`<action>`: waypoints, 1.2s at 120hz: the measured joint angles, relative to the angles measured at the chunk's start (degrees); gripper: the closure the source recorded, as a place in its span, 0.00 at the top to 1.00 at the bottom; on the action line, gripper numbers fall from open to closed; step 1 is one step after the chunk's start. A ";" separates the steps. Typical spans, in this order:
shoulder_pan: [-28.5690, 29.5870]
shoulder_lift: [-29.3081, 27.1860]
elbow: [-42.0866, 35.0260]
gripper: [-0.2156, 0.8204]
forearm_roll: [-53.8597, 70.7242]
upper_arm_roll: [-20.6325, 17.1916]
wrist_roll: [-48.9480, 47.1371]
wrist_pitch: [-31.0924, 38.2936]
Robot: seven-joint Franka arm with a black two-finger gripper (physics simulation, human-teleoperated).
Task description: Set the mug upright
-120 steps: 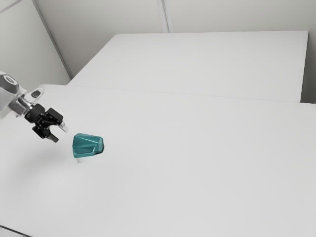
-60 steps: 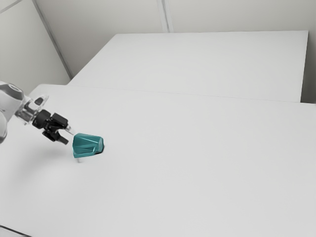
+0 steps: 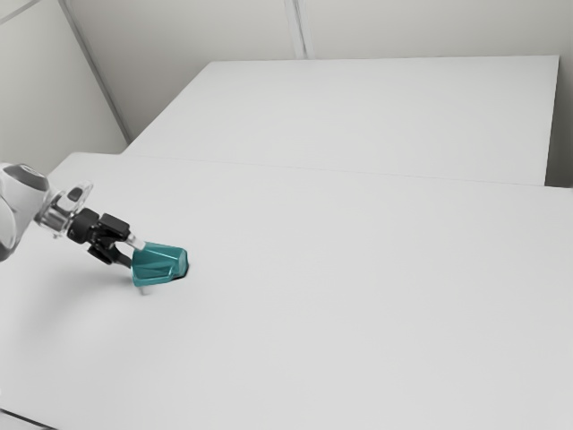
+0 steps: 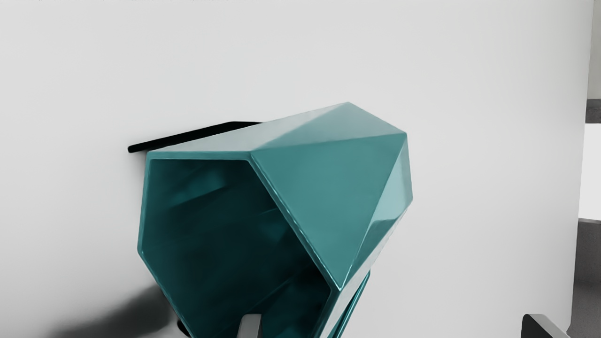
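Mug [image 3: 161, 264] lies tipped ahead of the gripper [image 3: 132, 252], fingers [image 4: 251, 327] spread wide, gripping nothing; the wrist view reveals the mug's mouth [image 4: 225, 234] facing them.

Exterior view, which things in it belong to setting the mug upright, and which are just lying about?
Part of the job:
- teal mug, on its side
- gripper, open, at the mug's mouth

Just surroundings:
- white table, under the mug
- pale wall, in the background
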 joint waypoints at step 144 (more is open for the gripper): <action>-2.20 -3.61 0.97 0.04 -4.88 -4.35 2.51 -0.47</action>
